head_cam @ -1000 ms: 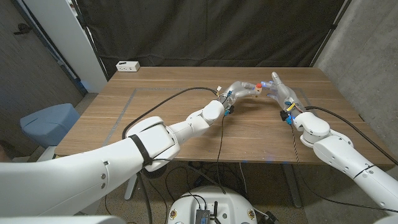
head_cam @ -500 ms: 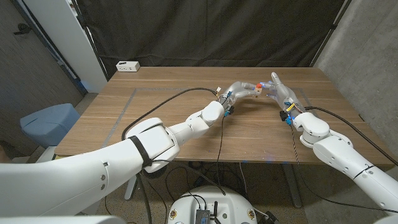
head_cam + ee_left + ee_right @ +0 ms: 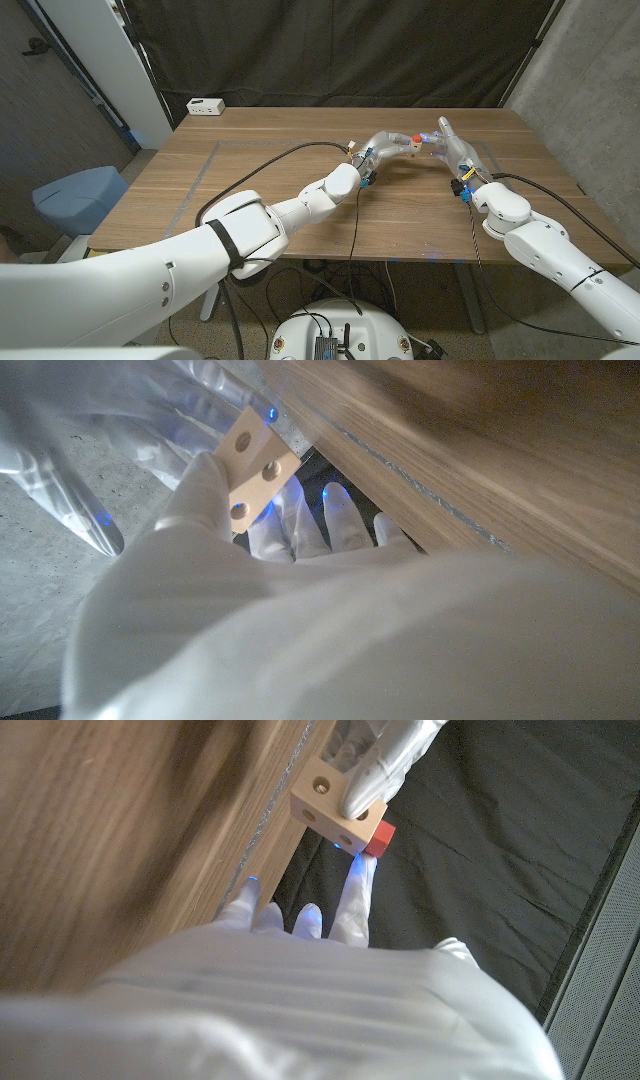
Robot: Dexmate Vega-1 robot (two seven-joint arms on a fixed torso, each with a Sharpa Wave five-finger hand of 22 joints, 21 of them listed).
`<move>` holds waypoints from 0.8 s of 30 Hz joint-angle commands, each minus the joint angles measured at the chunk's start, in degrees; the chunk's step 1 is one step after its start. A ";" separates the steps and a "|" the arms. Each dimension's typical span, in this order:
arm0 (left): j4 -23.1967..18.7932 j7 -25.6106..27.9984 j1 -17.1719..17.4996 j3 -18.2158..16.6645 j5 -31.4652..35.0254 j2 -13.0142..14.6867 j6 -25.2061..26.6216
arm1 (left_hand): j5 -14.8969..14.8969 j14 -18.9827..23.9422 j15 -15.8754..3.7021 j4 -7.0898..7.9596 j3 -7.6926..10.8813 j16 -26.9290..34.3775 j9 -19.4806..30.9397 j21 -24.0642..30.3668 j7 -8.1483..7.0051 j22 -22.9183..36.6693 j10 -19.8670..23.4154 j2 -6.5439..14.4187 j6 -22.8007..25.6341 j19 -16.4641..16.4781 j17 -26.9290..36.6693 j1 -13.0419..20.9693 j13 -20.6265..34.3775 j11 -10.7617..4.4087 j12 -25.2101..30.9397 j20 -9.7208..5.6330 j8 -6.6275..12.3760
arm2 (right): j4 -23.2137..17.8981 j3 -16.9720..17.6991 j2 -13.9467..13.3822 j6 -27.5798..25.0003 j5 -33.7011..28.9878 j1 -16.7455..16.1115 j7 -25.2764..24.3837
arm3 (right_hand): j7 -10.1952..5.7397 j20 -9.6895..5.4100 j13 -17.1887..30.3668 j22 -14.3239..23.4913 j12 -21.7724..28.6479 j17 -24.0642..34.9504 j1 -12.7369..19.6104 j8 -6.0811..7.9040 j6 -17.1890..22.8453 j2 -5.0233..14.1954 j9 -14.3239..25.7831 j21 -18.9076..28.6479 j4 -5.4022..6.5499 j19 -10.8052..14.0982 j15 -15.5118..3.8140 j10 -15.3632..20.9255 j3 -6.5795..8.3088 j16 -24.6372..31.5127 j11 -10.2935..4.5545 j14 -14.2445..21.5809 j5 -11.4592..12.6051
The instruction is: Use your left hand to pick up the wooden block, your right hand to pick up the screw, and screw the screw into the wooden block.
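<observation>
Wooden block [image 3: 335, 808] being held above table [image 3: 250, 180] by left hand [image 3: 385, 143]; red-headed screw [image 3: 377, 838] in block being touched by right hand's fingertip; pickups done, screwing-in judged under way

Lab/test bay: black curtain [image 3: 330, 50] backdrop, concrete wall [image 3: 590, 90], bare wooden table [image 3: 250, 190] w/ cabling.

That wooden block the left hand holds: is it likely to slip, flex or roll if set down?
The wooden block looks rigid, probably light. Its flat faces and square edges suggest it would sit rather than roll. The left hand grips smooth wood, so it may twist as the red screw turns.
</observation>
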 commanded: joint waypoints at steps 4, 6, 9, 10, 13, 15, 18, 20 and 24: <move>-0.42 0.21 0.51 -0.30 0.45 0.23 -0.84 | 0.16 0.47 -4.65 3.20 3.73 0.12 0.29 0.33 0.85 0.27 0.82 5.50 4.39 0.60 0.16 0.09 0.38 -0.57 1.32 0.10 0.47 | -1.36 0.78 -0.24 -0.14 -0.15 -1.43 -1.02 | 0.33 0.09 0.04 0.26 0.34 0.01 0.48 0.54 1.94 0.45 0.21 0.63 -0.37 0.79 -0.06 1.49 -0.25 0.28 -0.60 1.04 0.29; -0.47 0.25 0.58 -0.31 0.54 0.26 -0.97 | 0.17 0.45 -4.69 3.24 3.74 0.12 0.30 0.32 0.90 0.27 0.81 5.54 4.43 0.57 0.17 0.05 0.35 -0.58 1.31 0.09 0.48 | -1.59 0.89 -0.31 -0.23 -0.14 -1.64 -1.13 | 0.30 0.08 0.04 0.26 0.39 0.00 0.53 0.58 2.25 0.47 0.21 0.64 -0.38 0.89 -0.02 1.76 -0.24 0.28 -0.67 1.11 0.30; -0.57 0.33 0.72 -0.34 0.67 0.31 -1.23 | 0.17 0.45 -4.69 3.25 3.75 0.13 0.30 0.31 0.84 0.27 0.82 5.58 4.44 0.54 0.19 0.05 0.36 -0.58 1.32 0.07 0.49 | -1.99 1.10 -0.46 -0.38 -0.11 -1.99 -1.27 | 0.36 0.07 0.03 0.26 0.43 -0.01 0.62 0.72 2.95 0.51 0.20 0.67 -0.41 1.08 -0.03 2.14 -0.22 0.26 -0.68 1.17 0.32; -0.62 0.33 0.77 -0.38 0.68 0.32 -1.28 | 0.17 0.45 -4.68 3.23 3.74 0.12 0.30 0.31 0.84 0.27 0.85 5.53 4.43 0.56 0.18 0.05 0.37 -0.57 1.33 0.08 0.49 | -2.13 1.15 -0.51 -0.46 -0.14 -2.09 -1.34 | 0.47 0.08 0.03 0.25 0.41 -0.01 0.65 0.82 3.36 0.52 0.20 0.67 -0.42 1.15 -0.02 2.23 -0.21 0.27 -0.64 1.25 0.33; -0.75 0.32 0.93 -0.48 0.73 0.42 -1.46 | 0.17 0.43 -4.68 3.22 3.74 0.12 0.30 0.33 0.82 0.27 0.89 5.53 4.42 0.59 0.18 0.06 0.37 -0.57 1.35 0.08 0.48 | -2.52 1.33 -0.60 -0.53 -0.19 -2.38 -1.52 | 0.60 0.08 0.03 0.25 0.44 -0.02 0.74 0.86 3.86 0.56 0.19 0.68 -0.44 1.31 -0.13 2.61 -0.19 0.33 -0.52 1.52 0.35; -0.86 0.41 1.01 -0.47 0.90 0.52 -1.61 | 0.18 0.40 -4.67 3.23 3.74 0.11 0.30 0.33 0.86 0.27 0.84 5.55 4.42 0.60 0.19 0.05 0.37 -0.57 1.34 0.11 0.48 | -2.77 1.42 -0.62 -0.65 -0.20 -2.55 -1.68 | 0.62 0.10 0.03 0.25 0.48 -0.03 0.80 0.94 4.35 0.58 0.18 0.68 -0.45 1.41 -0.22 2.96 -0.17 0.33 -0.62 1.60 0.37; -1.03 0.45 1.14 -0.55 1.02 0.64 -1.79 | 0.17 0.48 -4.68 3.23 3.73 0.15 0.30 0.32 0.85 0.27 0.85 5.53 4.47 0.56 0.19 0.04 0.39 -0.57 1.35 0.07 0.50 | -3.02 1.46 -0.55 -0.66 -0.37 -2.74 -1.94 | 0.62 0.11 0.03 0.25 0.46 -0.03 0.87 1.07 5.11 0.61 0.17 0.68 -0.47 1.55 -0.33 3.23 -0.16 0.39 -0.62 1.88 0.39; -1.15 0.47 1.23 -0.59 1.11 0.71 -1.95 | 0.17 0.48 -4.68 3.21 3.72 0.14 0.30 0.31 0.83 0.27 0.86 5.50 4.48 0.56 0.19 0.04 0.38 -0.56 1.36 0.10 0.51 | -3.26 1.50 -0.54 -0.68 -0.46 -2.91 -2.08 | 0.72 0.09 0.03 0.25 0.53 -0.04 0.91 1.08 5.32 0.62 0.17 0.69 -0.48 1.65 -0.39 3.56 -0.15 0.43 -0.57 2.05 0.39; -1.40 0.40 1.48 -0.74 1.20 0.84 -2.14 | 0.18 0.50 -4.63 3.26 3.73 0.15 0.30 0.32 0.93 0.27 0.90 5.53 4.42 0.59 0.19 -0.02 0.38 -0.58 1.37 0.09 0.48 | -3.78 1.66 -0.55 -0.63 -0.64 -3.37 -2.36 | 0.80 0.09 0.02 0.25 0.56 -0.05 1.07 1.35 6.67 0.68 0.15 0.70 -0.52 1.91 -0.47 4.22 -0.11 0.49 -0.61 2.43 0.43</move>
